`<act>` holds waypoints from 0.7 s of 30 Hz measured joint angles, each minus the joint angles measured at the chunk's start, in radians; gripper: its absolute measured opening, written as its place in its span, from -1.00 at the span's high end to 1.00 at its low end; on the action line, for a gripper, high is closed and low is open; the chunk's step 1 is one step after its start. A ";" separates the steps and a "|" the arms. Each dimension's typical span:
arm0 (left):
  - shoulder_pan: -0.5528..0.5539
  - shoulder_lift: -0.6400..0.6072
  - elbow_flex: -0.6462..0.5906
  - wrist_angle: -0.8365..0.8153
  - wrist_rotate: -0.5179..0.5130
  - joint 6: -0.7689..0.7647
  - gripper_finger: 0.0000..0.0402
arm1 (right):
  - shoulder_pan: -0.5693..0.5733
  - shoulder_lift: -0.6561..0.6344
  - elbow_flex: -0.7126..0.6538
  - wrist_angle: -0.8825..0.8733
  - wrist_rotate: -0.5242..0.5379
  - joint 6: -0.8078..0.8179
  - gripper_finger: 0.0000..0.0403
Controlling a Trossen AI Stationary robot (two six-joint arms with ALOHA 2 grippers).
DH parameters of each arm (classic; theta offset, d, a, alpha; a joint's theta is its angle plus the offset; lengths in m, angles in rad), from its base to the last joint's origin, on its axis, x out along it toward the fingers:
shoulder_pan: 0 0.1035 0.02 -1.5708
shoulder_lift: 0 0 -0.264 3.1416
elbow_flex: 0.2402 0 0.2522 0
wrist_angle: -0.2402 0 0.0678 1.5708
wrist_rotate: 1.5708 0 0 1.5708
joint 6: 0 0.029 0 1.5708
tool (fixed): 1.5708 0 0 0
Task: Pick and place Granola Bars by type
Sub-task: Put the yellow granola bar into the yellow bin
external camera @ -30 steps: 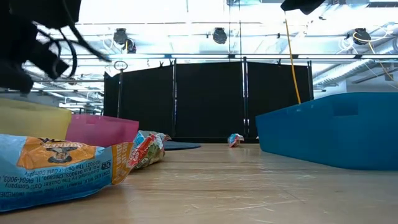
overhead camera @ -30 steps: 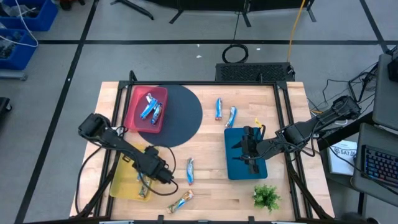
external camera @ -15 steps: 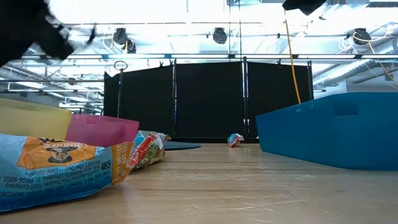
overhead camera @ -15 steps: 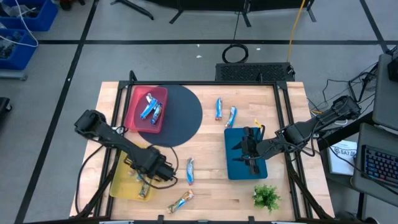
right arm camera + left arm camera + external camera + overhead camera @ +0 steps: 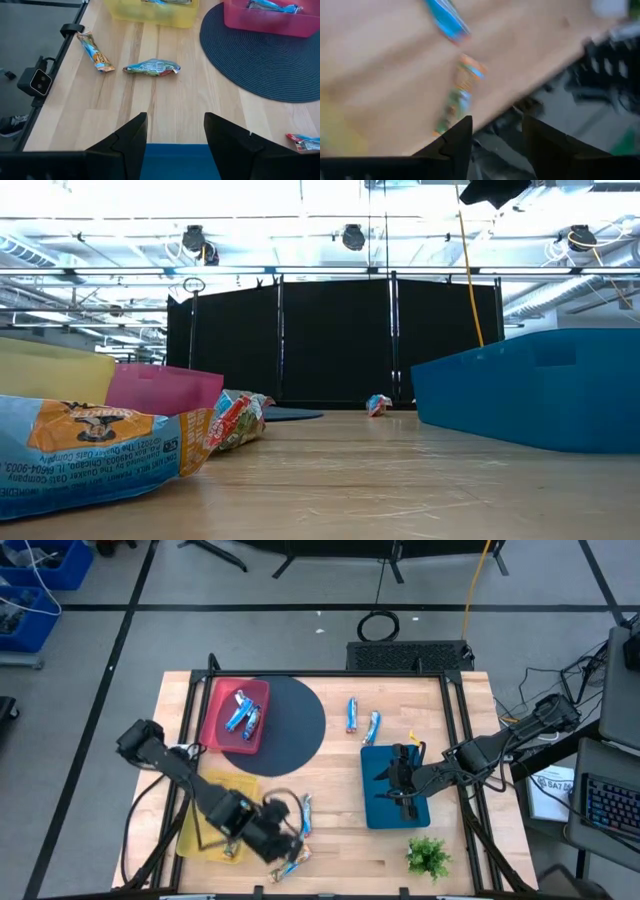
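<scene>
Bar by the front edge: a granola bar (image 5: 292, 862) with an orange and tan end is lying flat on the wood near the table's front edge, just beside the left gripper
Blue bar next to it: a blue granola bar (image 5: 305, 814) is lying a little farther back on the wood, near the same gripper
Bars in the red tray: two blue bars (image 5: 242, 715) are sitting inside the red tray (image 5: 216, 720), which is resting partly on the round dark mat (image 5: 295, 725)
Bars at the back: two more blue bars (image 5: 361, 719) are lying side by side on the wood behind the blue bin (image 5: 380, 810)
Bar in the yellow tray: one bar (image 5: 229, 846) is showing in the yellow tray (image 5: 195, 830), partly hidden by the left arm
Left gripper: the left gripper (image 5: 278, 836) is hanging well above the wood between the yellow tray and the two loose bars; its fingers (image 5: 455, 142) are standing apart with nothing between them, and the bar with the orange end (image 5: 460, 92) is lying just past the tips
Right gripper: the right gripper (image 5: 398, 780) is waiting over the blue bin, well apart from the loose bars; its fingers (image 5: 131, 135) are spread apart and holding nothing
Green plant: a small green plant (image 5: 428, 857) is standing at the front corner of the table, near the blue bin
</scene>
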 joint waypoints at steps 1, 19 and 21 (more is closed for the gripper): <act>-0.016 0.013 -0.005 0.044 0.002 0.011 0.16 | 0.000 0.000 0.000 0.000 0.000 0.000 0.07; -0.074 0.231 -0.013 0.192 0.156 0.126 -0.27 | -0.002 0.000 0.000 -0.009 -0.003 0.003 0.07; -0.074 0.262 -0.013 0.164 0.191 0.151 -0.27 | -0.002 0.000 0.000 -0.008 -0.003 0.003 0.07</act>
